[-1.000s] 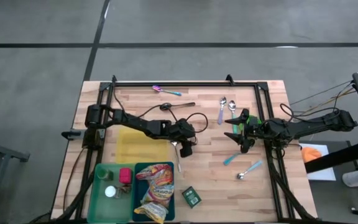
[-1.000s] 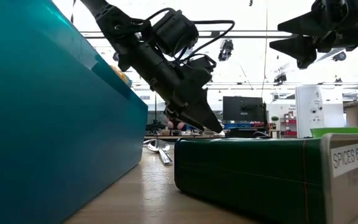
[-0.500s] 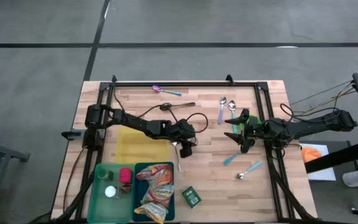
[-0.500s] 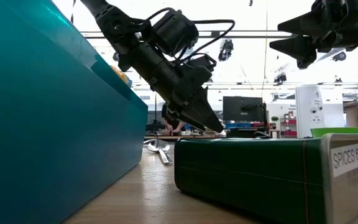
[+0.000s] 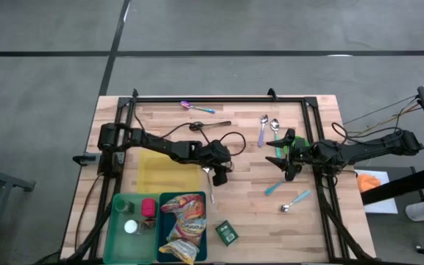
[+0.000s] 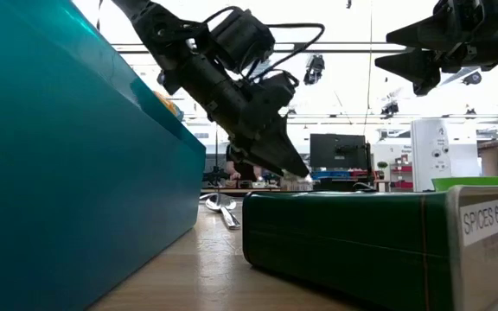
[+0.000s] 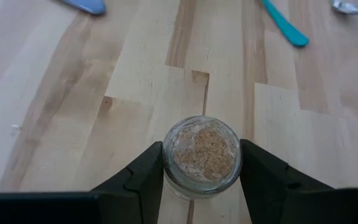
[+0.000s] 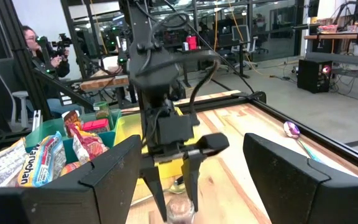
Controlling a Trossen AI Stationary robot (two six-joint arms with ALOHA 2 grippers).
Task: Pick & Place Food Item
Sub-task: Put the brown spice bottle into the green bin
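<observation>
Grey floor surrounds the wooden desk (image 5: 182,132) we look down on, with a black frame along its edges. We see the left claw (image 5: 220,174) near the middle of the desk, pinching a small glass jar (image 7: 201,154) of brown granules; in the left wrist view both fingers (image 7: 143,173) press against the jar's sides, and the jar's mouth faces the camera. In the right wrist view the same jar (image 8: 180,209) hangs between the left claw's fingers close over the wood, though we cannot tell whether it touches the desk. Our right claw (image 5: 277,156) hovers to the right of the middle, with its jaws spread wide and nothing between them. Just beside the left arm lies a yellow mat (image 5: 160,169). Along the near edge we see a green bin (image 5: 118,224) and, touching it, a teal bin (image 5: 210,213) filled with snack bags (image 5: 185,221); a green spice tin (image 5: 227,232) lies just right of the teal bin. Two spoons (image 5: 268,126) lie near the far right corner, a teal utensil (image 5: 274,188) and another spoon (image 5: 294,201) lie near the right claw, and one more utensil (image 5: 197,108) lies by the far rail. Beyond the desk, in the right wrist view, a person (image 8: 39,53) sits in a chair.
</observation>
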